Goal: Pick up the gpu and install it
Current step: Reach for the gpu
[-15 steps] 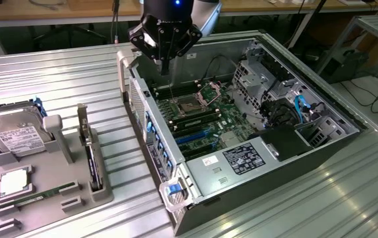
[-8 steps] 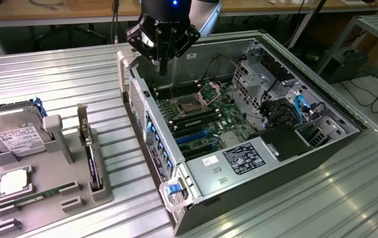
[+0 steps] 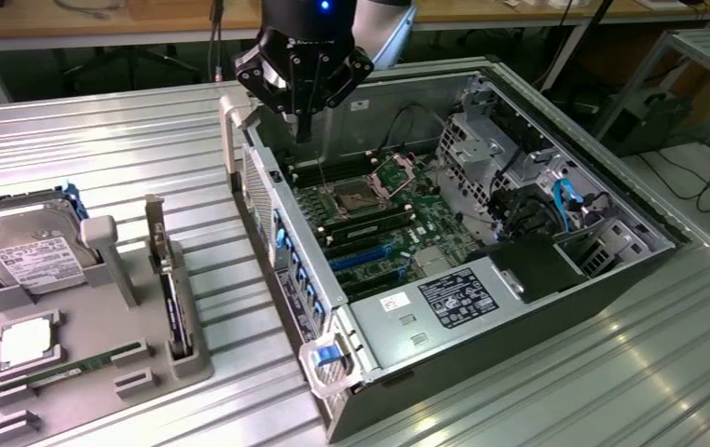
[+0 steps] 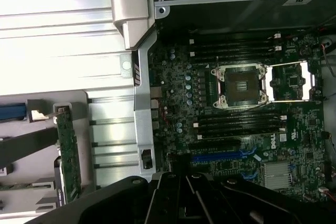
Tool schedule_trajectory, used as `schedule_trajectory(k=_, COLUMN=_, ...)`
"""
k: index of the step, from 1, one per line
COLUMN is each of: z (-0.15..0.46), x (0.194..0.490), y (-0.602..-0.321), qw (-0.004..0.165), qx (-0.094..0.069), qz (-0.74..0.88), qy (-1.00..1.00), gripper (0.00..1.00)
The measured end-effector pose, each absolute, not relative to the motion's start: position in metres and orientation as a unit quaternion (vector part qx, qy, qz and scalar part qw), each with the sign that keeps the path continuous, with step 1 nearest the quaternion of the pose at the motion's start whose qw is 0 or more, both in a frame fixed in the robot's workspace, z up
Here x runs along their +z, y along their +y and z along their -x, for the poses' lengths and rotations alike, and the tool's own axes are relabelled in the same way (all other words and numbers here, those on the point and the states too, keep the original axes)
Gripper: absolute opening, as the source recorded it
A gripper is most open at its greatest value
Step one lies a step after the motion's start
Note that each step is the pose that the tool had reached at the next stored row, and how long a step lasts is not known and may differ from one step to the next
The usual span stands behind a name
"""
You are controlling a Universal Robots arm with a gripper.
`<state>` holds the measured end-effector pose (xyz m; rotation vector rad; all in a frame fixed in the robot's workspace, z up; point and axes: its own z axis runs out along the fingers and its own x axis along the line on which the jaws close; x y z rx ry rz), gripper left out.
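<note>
Black, clenched shut and grasping nothing, my tool (image 3: 306, 128) is hanging over one corner of the open computer case (image 3: 517, 372), just above its motherboard (image 3: 380, 219) with the bare processor socket (image 3: 358, 197). The gpu (image 3: 176, 312) is standing on edge in a grey holder (image 3: 106, 372) on the ribbed metal bench (image 3: 106, 140), at the exterior view's left, well apart from my tool. A hard drive (image 3: 32, 251) is sitting in the same holder.

Ribbed metal tabletop (image 3: 106, 140); wooden bench (image 3: 517, 14) behind; cables (image 3: 708, 191) on pale floor (image 3: 672, 168)
</note>
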<state>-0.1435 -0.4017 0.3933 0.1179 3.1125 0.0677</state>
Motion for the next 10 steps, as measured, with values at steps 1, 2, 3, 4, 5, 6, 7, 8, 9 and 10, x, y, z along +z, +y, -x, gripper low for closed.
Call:
schedule_trajectory(k=1, z=0.1438, x=0.3933, y=-0.4017, qw=0.013, qx=0.022, qz=-0.038, qy=0.999, gripper=0.11)
schedule_trajectory(k=2, z=0.1441, x=0.3933, y=-0.4017, qw=0.013, qx=0.022, qz=-0.038, qy=0.999, gripper=0.11)
schedule_trajectory(k=3, z=0.1444, x=0.3933, y=-0.4018, qw=0.013, qx=0.022, qz=-0.038, qy=0.999, gripper=0.11)
schedule_trajectory(k=4, z=0.1447, x=0.3933, y=-0.4018, qw=0.013, qx=0.022, qz=-0.038, qy=0.999, gripper=0.11)
schedule_trajectory(k=5, z=0.145, x=0.3933, y=-0.4018, qw=0.013, qx=0.022, qz=-0.038, qy=0.999, gripper=0.11)
schedule_trajectory(k=6, z=0.1453, x=0.3933, y=-0.4018, qw=0.013, qx=0.022, qz=-0.038, qy=0.999, gripper=0.11)
schedule_trajectory(k=7, z=0.1456, x=0.3933, y=-0.4019, qw=0.013, qx=0.022, qz=-0.038, qy=0.999, gripper=0.11)
schedule_trajectory(k=8, z=0.1462, x=0.3933, y=-0.402, qw=0.013, qx=0.022, qz=-0.038, qy=0.999, gripper=0.11)
schedule_trajectory(k=9, z=0.1469, x=0.3933, y=-0.4021, qw=0.013, qx=0.022, qz=-0.038, qy=0.999, gripper=0.11)
schedule_trajectory(k=10, z=0.1475, x=0.3933, y=-0.4022, qw=0.013, qx=0.022, qz=-0.038, qy=0.999, gripper=0.11)
